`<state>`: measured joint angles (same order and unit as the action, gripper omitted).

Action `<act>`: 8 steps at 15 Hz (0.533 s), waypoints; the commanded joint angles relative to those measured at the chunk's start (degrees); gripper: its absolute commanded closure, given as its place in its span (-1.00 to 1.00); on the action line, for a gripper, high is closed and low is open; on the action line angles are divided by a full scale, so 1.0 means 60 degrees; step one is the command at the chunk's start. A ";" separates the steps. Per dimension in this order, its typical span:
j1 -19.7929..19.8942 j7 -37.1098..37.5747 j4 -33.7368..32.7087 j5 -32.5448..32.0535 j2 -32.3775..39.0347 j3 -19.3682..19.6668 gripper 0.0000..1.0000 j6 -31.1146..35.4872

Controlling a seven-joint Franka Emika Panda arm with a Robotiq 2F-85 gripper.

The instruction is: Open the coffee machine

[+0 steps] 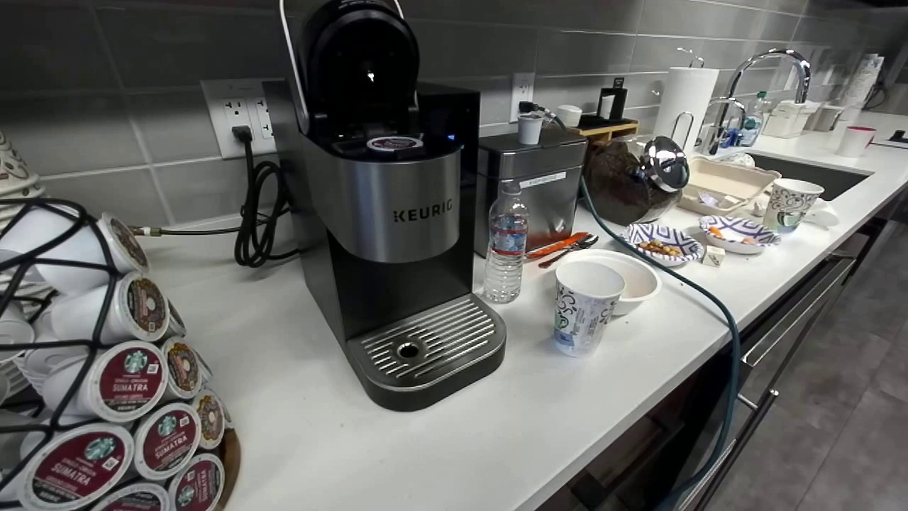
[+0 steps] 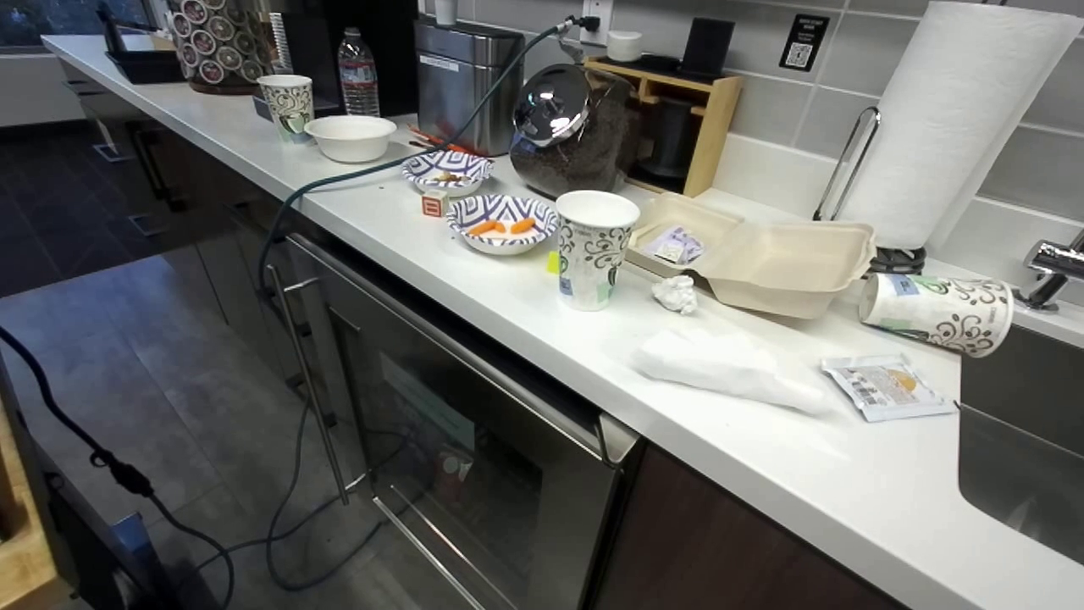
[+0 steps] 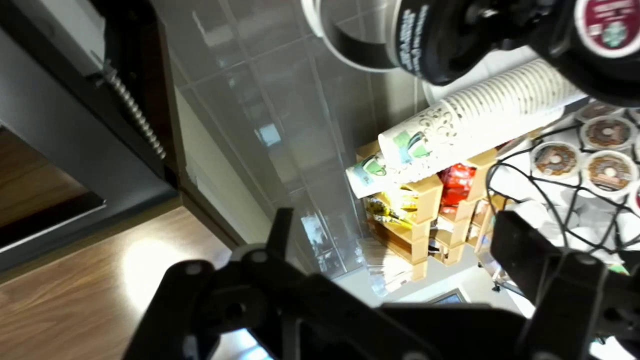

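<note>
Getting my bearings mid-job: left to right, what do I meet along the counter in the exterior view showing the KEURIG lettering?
Starbucks Sumatra pods, Keurig coffee machine, water bottle, nearer swirl-patterned paper cup, two blue-patterned bowls, farther swirl-patterned paper cup.

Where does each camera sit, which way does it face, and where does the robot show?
In an exterior view: near the coffee pods, facing the open coffee machine, with the sink beyond; no arm visible.
In an exterior view: near the sink, facing along the counter toward those coffee pods; no arm visible.
Wrist view: on the wrist, picture rolled, facing stacked cups past the coffee machine's raised lid; open pincer across the bottom.
Both exterior views share the water bottle.
</note>
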<state>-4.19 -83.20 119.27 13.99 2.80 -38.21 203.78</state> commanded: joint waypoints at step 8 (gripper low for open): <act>0.0285 0.1949 0.5007 0.1174 -0.4848 0.2880 -1.00 -0.2922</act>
<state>-2.81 -72.84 140.50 18.52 -17.51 -25.02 191.46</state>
